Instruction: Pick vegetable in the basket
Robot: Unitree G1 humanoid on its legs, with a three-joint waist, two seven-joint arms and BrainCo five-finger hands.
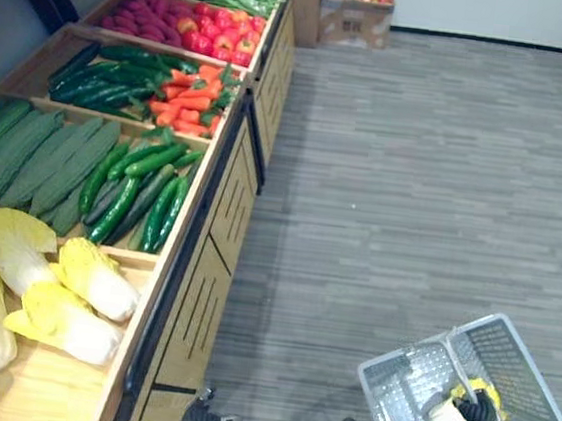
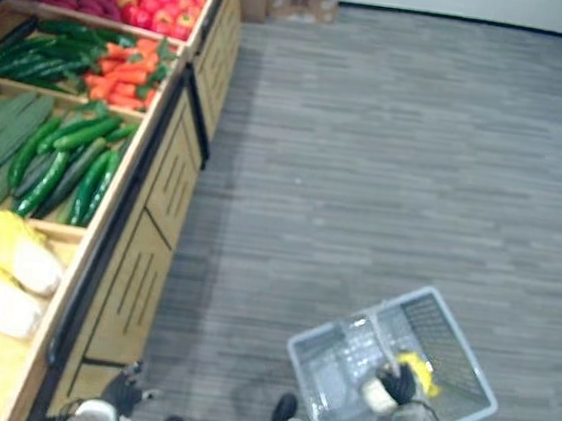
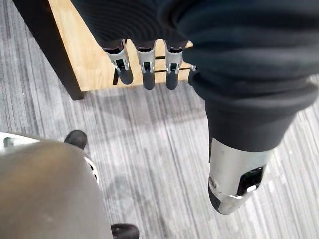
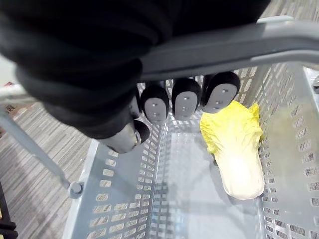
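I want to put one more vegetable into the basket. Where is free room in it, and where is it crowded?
Free: the bare basket floor between the cabbage and the opposite side wall. Crowded: along the wall where the cabbage lies, and under the handle, which the right hand grips with curled fingers.

A grey floor [image 1: 414, 184] of narrow streaked planks covers most of the room. Along its left side runs a long wooden display stand [image 1: 210, 263], split by low dividers into compartments, with a black rail [image 1: 184, 251] along its front edge and panelled sides. At the far end cardboard boxes [image 1: 353, 19] stand against a pale wall [image 1: 503, 13] with a dark skirting [image 1: 500, 41]
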